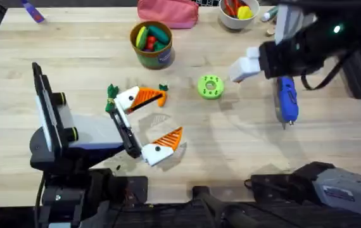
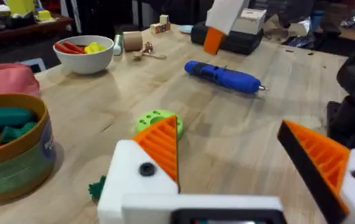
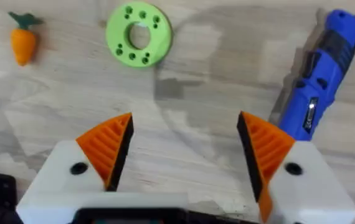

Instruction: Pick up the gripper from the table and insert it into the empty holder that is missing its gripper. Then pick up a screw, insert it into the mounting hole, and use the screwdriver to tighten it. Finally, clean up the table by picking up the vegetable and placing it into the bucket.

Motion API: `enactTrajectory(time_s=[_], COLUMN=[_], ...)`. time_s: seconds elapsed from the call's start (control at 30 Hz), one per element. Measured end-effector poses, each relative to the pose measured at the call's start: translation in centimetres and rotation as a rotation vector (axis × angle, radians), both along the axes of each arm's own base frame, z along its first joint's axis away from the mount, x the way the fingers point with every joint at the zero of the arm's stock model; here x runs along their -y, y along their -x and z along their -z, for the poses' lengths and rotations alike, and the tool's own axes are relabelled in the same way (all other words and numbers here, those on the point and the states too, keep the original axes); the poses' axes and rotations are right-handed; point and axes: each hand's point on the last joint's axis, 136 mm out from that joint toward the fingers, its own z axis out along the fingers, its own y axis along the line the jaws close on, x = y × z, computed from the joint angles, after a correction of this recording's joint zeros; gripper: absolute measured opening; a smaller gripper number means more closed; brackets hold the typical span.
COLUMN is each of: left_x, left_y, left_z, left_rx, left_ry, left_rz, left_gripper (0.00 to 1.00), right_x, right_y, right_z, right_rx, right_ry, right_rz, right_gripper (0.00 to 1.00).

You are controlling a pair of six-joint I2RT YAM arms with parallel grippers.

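Vegetable: the toy carrot (image 3: 22, 41) is seen lying on the desk (image 1: 332, 136), ahead of the right tool and off to one side of it, near the green disc; in the overhead view an orange body with green leaves (image 1: 161, 93) is seen just beside the upper finger of the left tool.
Screwdriver: the blue screwdriver (image 1: 287, 100) is laid flat on the desk just beside the right tool, its metal tip pointed toward the arms' bases; it is touched by neither tool.
Bucket: the olive-green bucket (image 1: 152, 45) is stood beyond the left tool, well apart from it, and is seen to hold green, red and yellow toy pieces.
Green disc: the ring-shaped disc (image 1: 210, 87) is placed between the two tools, directly ahead of the right tool and apart from it.
Left tool: the left tool (image 1: 149, 121) is held wide, with nothing between its fingers; an orange ribbed pad (image 2: 162, 144) is fitted on each white finger, and a dark hole is seen in each white block.
Right tool: the right tool (image 3: 184, 152) is held wide above the desk, nothing being gripped; both of its orange pads are in place.
White bowl: a white bowl (image 1: 238, 15) with red and yellow items is set at the far edge of the desk, beyond the right tool.
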Motion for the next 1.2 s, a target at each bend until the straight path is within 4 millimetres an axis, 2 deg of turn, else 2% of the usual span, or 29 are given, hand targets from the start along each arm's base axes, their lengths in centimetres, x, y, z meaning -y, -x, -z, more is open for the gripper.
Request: enactTrajectory(time_s=[0.1, 0.23, 0.53, 0.57, 0.73, 0.77, 1.0, 1.2], left_x=[0.0, 0.0, 0.0, 0.0, 0.0, 0.0, 0.0, 0.0], left_y=[0.0, 0.0, 0.0, 0.0, 0.0, 0.0, 0.0, 0.0], left_z=[0.0, 0.0, 0.0, 0.0, 0.0, 0.0, 0.0, 0.0], left_rx=[0.000, 0.000, 0.000, -0.001, 0.000, 0.005, 0.004, 0.004], left_ry=[0.000, 0.000, 0.000, 0.001, 0.000, -0.002, -0.002, -0.002], left_rz=[0.000, 0.000, 0.000, 0.001, 0.000, 0.001, 0.001, 0.001], left_gripper=[0.985, 0.985, 0.980, 0.899, 0.109, 0.033, 0.010, 0.009], right_x=[1.0, 2.1, 2.7, 2.7, 2.6, 2.6, 2.9, 4.9], right_y=[0.7, 1.2, 1.1, 1.1, 1.0, 1.0, 0.9, 0.7], right_z=[0.9, 0.8, 0.6, 0.6, 0.6, 0.6, 0.6, 0.7], right_rx=[-0.010, 0.005, 0.012, 0.012, 0.015, 0.015, 0.015, 0.004], right_ry=[0.002, -0.005, -0.008, -0.008, -0.009, -0.009, -0.009, -0.005], right_rz=[0.025, 0.062, 0.085, 0.085, 0.085, 0.085, 0.094, 0.173], right_gripper=[0.969, 0.969, 0.969, 0.969, 0.969, 0.969, 0.969, 0.969])
